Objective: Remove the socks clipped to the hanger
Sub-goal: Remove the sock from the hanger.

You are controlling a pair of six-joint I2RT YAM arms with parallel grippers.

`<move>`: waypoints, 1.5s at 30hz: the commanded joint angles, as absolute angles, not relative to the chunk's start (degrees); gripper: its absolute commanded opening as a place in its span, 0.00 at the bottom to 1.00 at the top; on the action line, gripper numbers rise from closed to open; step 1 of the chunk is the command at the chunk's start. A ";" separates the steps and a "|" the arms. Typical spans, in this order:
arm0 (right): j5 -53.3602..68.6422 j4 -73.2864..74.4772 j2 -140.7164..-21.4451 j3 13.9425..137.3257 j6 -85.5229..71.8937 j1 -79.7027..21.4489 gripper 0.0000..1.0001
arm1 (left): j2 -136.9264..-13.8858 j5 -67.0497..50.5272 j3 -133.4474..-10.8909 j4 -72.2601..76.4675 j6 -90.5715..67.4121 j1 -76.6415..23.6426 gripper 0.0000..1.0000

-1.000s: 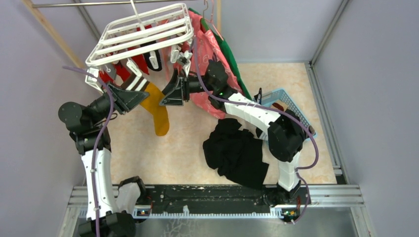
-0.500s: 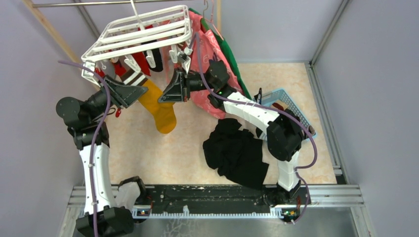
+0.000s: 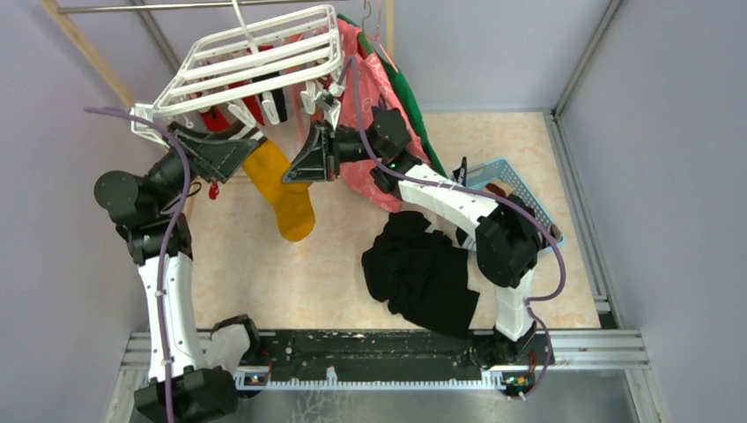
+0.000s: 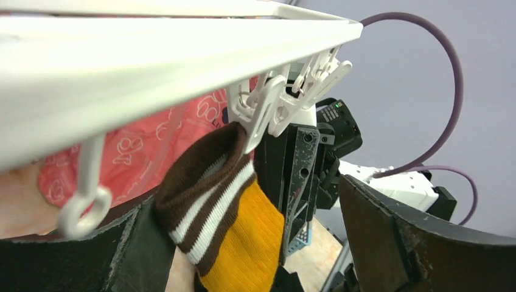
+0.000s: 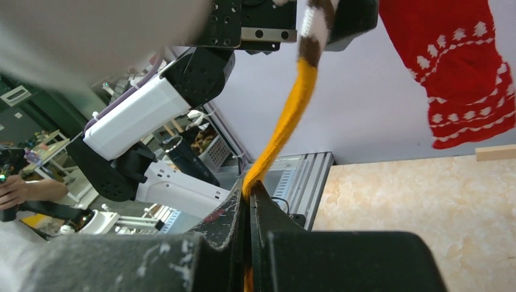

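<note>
Mustard sock with brown-and-white striped cuff hung under white hanger, above far left corner of table. Cuff top sat in white clip. Left gripper stood wide apart, one finger on each side of cuff. Right gripper was pressed together on mustard sock lower down, cloth pinched between fingers. Red sock with white pattern hung beside. Black cloth lay toward near edge; blue basket at right edge.

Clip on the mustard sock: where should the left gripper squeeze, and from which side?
Probably the upper tails of the clip, above where it bites the striped cuff; come from below, where the open left gripper flanks the mustard sock.
</note>
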State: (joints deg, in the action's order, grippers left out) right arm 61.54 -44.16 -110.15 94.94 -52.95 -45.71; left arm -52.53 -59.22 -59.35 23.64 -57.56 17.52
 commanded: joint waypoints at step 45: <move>62.70 -46.94 -108.53 95.69 -53.18 -47.99 0.00 | -62.14 -51.68 -62.05 50.53 -74.34 15.87 0.79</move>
State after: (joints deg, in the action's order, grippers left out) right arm 61.87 -45.41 -110.13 94.39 -54.19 -47.16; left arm -61.91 -51.31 -60.01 46.26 -73.08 16.58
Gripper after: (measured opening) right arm 0.011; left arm 0.799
